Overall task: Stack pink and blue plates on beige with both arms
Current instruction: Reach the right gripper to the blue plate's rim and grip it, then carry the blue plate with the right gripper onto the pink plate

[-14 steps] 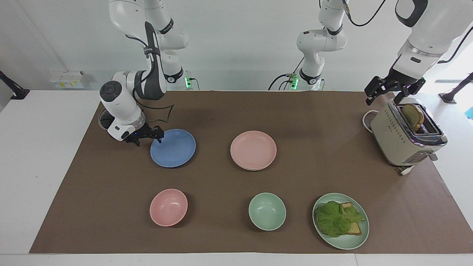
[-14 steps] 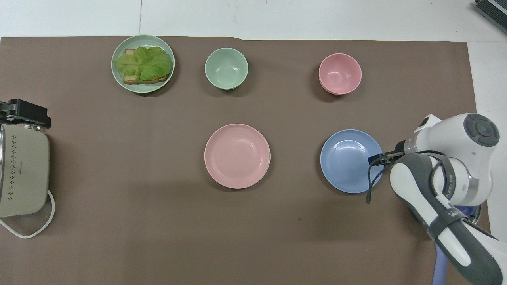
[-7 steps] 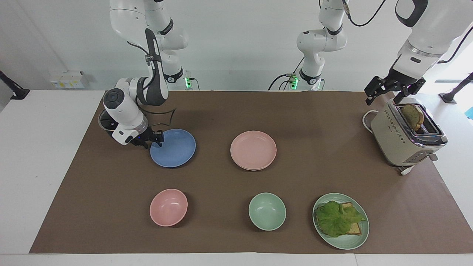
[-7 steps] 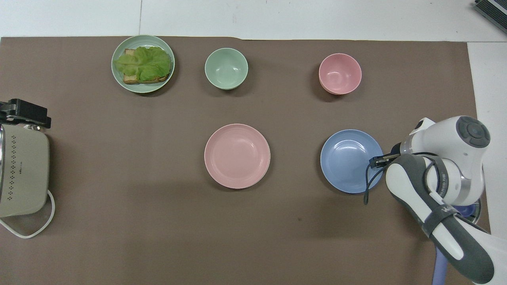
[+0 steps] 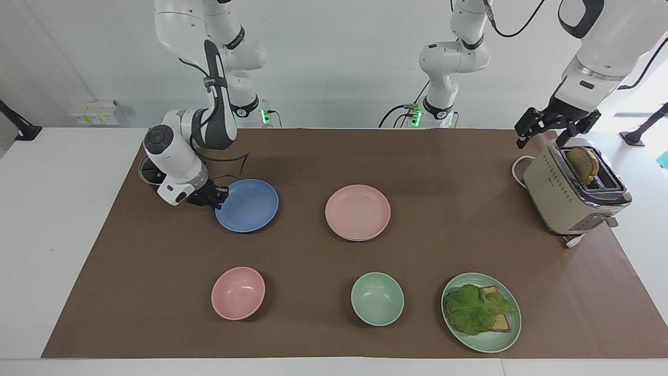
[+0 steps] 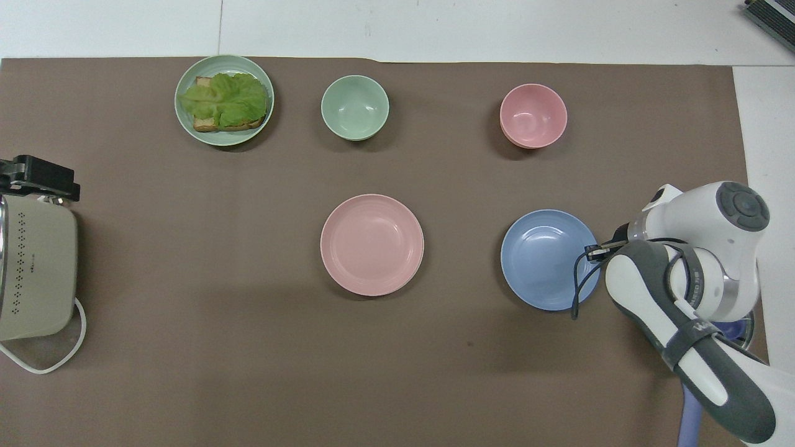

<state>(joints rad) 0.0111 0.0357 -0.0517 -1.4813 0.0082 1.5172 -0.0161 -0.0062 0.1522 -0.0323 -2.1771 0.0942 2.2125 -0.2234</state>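
Observation:
The blue plate [image 5: 249, 206] [image 6: 546, 261] lies toward the right arm's end of the table. My right gripper [image 5: 218, 197] [image 6: 593, 251] is shut on its rim at the side toward that arm, and the plate still lies on the mat. The pink plate [image 5: 357, 210] [image 6: 371, 243] rests at the middle of the mat. Under it lies the beige plate [image 5: 365, 238], with only a thin edge showing. My left gripper [image 5: 543, 137] [image 6: 38, 177] hangs open above the toaster, holding nothing, and that arm waits.
A toaster [image 5: 566, 201] [image 6: 34, 273] with a bread slice stands at the left arm's end. Farther from the robots are a pink bowl [image 5: 238, 293], a green bowl [image 5: 377, 298] and a green plate [image 5: 498, 339] with lettuce on toast.
My right gripper has closed on the blue plate's rim. The plate has shifted a little. The left arm has not moved.

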